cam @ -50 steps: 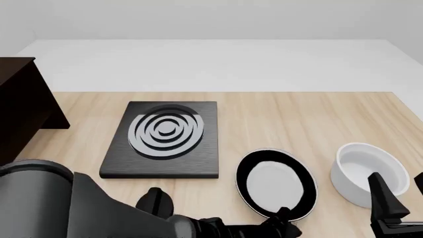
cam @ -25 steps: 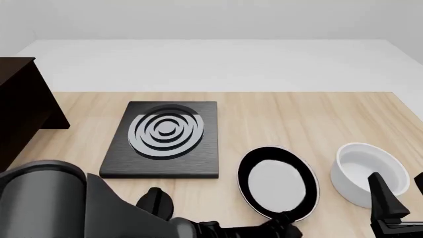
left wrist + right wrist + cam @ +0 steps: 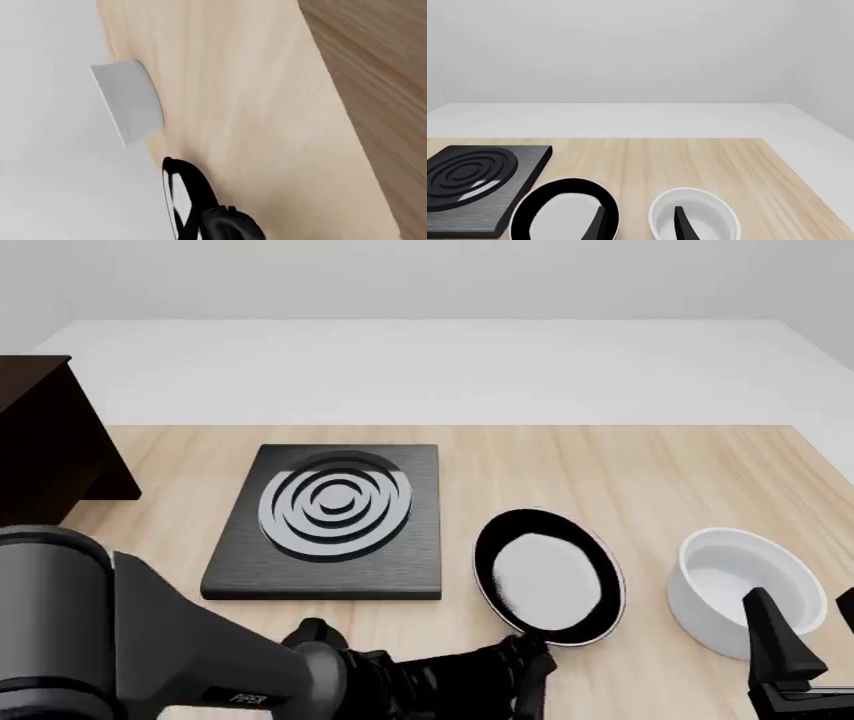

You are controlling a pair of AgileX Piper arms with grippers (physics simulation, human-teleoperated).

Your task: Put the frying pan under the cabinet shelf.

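My left tool [image 3: 523, 672] clamps the frying pan [image 3: 547, 578] handle, which points toward me; bare counter [image 3: 627, 480] lies beyond.

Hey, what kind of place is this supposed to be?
Probably a simulated kitchen set up on a wooden table: a frying pan, a black slab with burner-like rings, a white bowl and a dark cabinet beside them.

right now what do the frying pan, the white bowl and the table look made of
Frying pan: probably coated metal, matte black rim, flat grey bottom. White bowl: plain glossless white, ceramic or plastic, can't tell. Table: light wood, visible grain lines.
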